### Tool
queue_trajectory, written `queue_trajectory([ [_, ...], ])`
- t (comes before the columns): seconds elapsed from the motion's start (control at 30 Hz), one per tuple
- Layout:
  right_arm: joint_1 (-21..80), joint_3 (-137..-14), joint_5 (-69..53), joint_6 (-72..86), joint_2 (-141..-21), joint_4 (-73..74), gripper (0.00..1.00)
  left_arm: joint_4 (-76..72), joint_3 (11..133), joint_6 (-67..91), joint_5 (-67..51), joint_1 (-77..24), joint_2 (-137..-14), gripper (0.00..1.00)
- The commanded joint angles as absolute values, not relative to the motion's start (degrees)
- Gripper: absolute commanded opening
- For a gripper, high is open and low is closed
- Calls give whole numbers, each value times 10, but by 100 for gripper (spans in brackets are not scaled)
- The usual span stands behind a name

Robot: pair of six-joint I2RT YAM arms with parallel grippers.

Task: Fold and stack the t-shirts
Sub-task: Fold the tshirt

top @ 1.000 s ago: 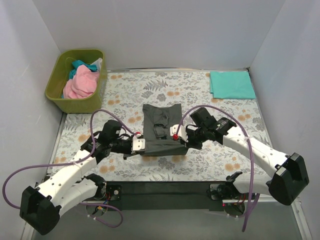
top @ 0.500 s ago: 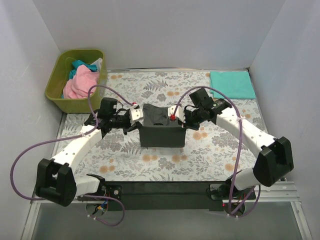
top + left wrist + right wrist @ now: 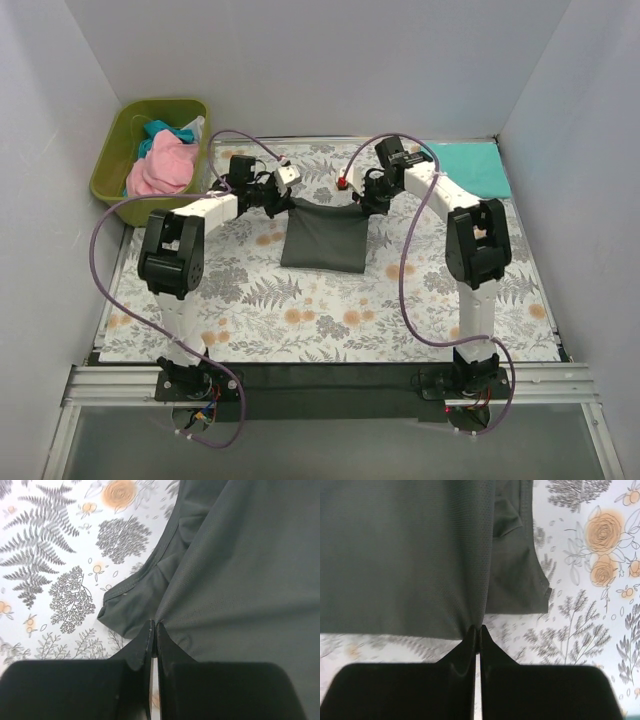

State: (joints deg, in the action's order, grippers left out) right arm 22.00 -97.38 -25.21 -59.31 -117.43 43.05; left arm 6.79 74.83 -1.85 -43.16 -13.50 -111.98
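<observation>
The bin [image 3: 150, 210] holds one pink shirt [image 3: 165, 168] and teal cloth [image 3: 157, 129]; one folded teal shirt [image 3: 468, 168] lies on the tabletop [image 3: 300, 320], right of the right fingers [image 3: 472, 639]. One grey shirt [image 3: 325, 238] stretches between the left fingers [image 3: 149, 637] and the right fingers, each pair closed on a far corner. Since the earlier frame, both pairs have carried that edge farther back across the tabletop.

Seen from above, the far corners of the charcoal t-shirt [image 3: 323, 243] lie hidden under the left gripper [image 3: 290, 194] and the right gripper [image 3: 360, 196]. The right arm covers the left edge of the folded teal-green t-shirt [image 3: 475, 170]. In the olive bin [image 3: 112, 185], a pink t-shirt [image 3: 162, 168] lies against teal cloth [image 3: 157, 129]. A white item [image 3: 196, 124] beside them is too small to identify.
</observation>
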Motion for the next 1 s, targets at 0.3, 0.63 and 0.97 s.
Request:
queue_trajectory([
  [0.3,203,-1131,-260,-562,-1359,410,1,19,801,26,-369,-130,-1239,0],
  [0.63,236,-891,-306,-535,-1193,408,1,145,629,-47,-448,-163,-1072,0],
  [0.97,302,-593,-349,-425,-941,385,16,210,399,-14,-451,-209,-822,8],
])
